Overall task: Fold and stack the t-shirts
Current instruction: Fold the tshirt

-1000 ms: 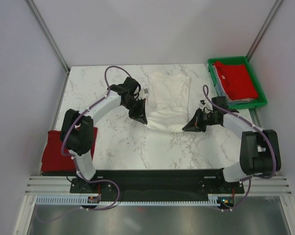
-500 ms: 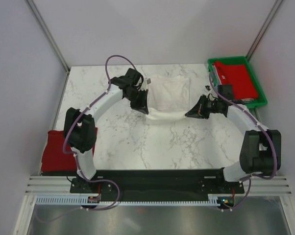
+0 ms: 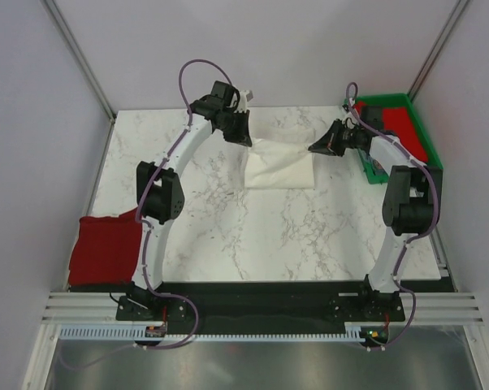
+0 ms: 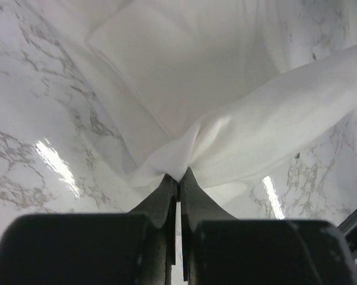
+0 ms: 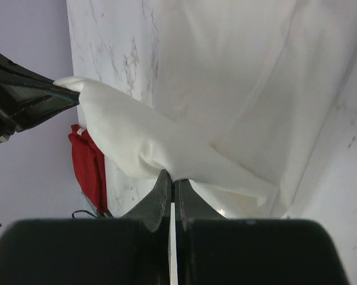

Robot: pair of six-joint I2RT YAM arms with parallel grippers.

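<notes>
Both the left gripper (image 4: 178, 177) and right gripper (image 5: 171, 178) are clamped on the white t-shirt (image 3: 281, 166). Its edge is stretched between their fingers, and the rest lies on the marble table (image 3: 228, 227) within pale walls (image 3: 228, 57). Behind the right fingers, the arm half hides a red t-shirt (image 3: 415, 138) in the green tray (image 3: 382, 97).

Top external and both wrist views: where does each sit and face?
Top external: above, behind the bases, looking down on the marble table; both arms show.
Left wrist: looks past the left gripper, shut on the soft white cloth t-shirt.
Right wrist: looking past the right gripper, shut on that t-shirt, toward the left gripper.
All share the t-shirt.
</notes>
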